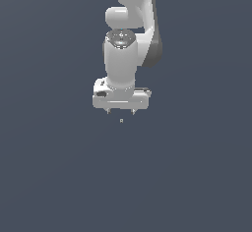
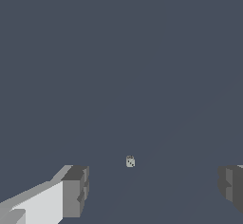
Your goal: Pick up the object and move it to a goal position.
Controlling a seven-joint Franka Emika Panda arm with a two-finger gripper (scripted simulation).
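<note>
The claw [image 1: 120,111] is hanging with its fingers spread wide, the object [image 1: 121,120] lying apart just at its six o'clock, ungripped.

This is not a real room. It is a make-believe place drawn by a computer. All around there is just one flat, dark blue-grey colour, with no walls, no floor lines and no furniture. The white robot arm [image 1: 129,34] looks smooth and plain, like a toy drawing. From the arm's own camera, the same dark colour fills almost the whole picture, out to 12 o'clock.
</note>
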